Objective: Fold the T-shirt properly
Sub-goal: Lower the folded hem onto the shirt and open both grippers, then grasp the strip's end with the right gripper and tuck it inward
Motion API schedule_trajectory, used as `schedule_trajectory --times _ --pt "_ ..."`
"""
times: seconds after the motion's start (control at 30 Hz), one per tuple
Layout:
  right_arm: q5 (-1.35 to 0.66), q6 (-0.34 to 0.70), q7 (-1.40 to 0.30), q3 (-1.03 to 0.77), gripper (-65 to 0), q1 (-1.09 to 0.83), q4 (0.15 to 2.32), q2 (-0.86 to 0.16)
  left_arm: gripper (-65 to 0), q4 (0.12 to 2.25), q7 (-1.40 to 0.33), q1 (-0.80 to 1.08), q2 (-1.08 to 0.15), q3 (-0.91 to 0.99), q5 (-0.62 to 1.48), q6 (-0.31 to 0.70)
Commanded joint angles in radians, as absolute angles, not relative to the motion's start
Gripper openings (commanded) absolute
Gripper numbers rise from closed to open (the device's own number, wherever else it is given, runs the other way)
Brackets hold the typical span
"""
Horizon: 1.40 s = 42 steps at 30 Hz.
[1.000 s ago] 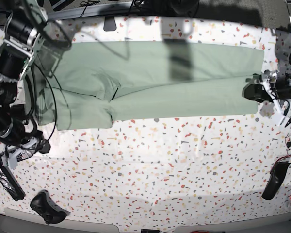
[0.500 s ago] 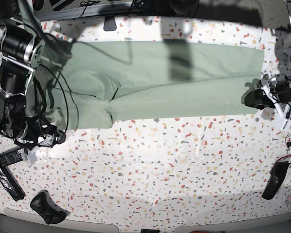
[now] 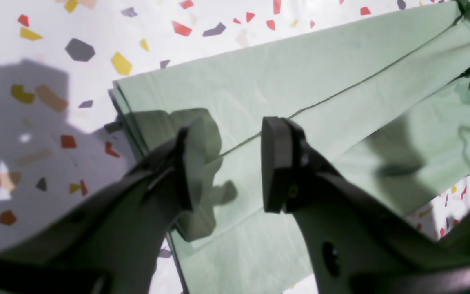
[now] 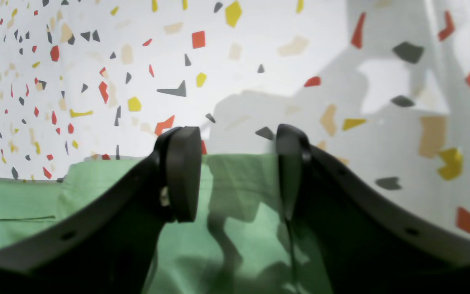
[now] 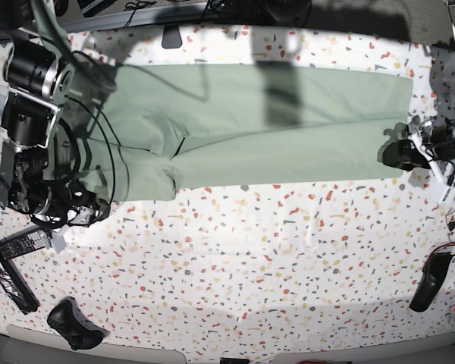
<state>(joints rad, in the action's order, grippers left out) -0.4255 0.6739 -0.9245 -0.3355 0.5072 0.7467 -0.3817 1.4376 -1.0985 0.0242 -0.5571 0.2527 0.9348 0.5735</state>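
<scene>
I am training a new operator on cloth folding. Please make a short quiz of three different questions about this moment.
1. True or false: the T-shirt lies as a long band across the far part of the terrazzo table.
2. Are the jaws of the left gripper apart or pressed together?
A. apart
B. pressed together
3. Fill in: in the right wrist view, the right gripper hovers over the shirt's ____, with bare table beyond it.

Key
1. True.
2. A. A clear gap shows between the jaws, with green cloth under them.
3. Edge.
</scene>
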Motion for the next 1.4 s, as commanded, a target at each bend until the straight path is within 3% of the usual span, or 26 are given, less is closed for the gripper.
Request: schedule_trajectory --times 0.0,0.73,1.0,1.13,1.37 --pt "-0.444 0.683 -0.918 -0.338 -37.1 0.54 0.759 -0.391 -43.9 1.454 -1.08 0.009 -0.577 0.261 0.951 0.577" --pt "-0.377 0.685 -0.886 -0.338 -37.2 0.493 0.759 -0.409 -43.9 1.454 -1.079 0.009 -0.577 0.261 0.951 0.577" --pt "-0.421 0.698 -0.913 -0.338 -51.9 0.493 0.759 -0.411 -43.9 1.454 -1.079 0.009 -0.577 0.261 0.951 0.577" --pt "-0.522 0.698 -0.956 -0.338 -65.0 0.501 0.759 -0.41 -43.9 1.454 -1.079 0.009 -0.577 0.261 0.951 0.577" --pt "-0.529 0.698 -0.962 -0.338 -65.0 0.515 0.759 -0.41 -43.9 1.454 -1.079 0.009 -0.577 0.261 0.951 0.577"
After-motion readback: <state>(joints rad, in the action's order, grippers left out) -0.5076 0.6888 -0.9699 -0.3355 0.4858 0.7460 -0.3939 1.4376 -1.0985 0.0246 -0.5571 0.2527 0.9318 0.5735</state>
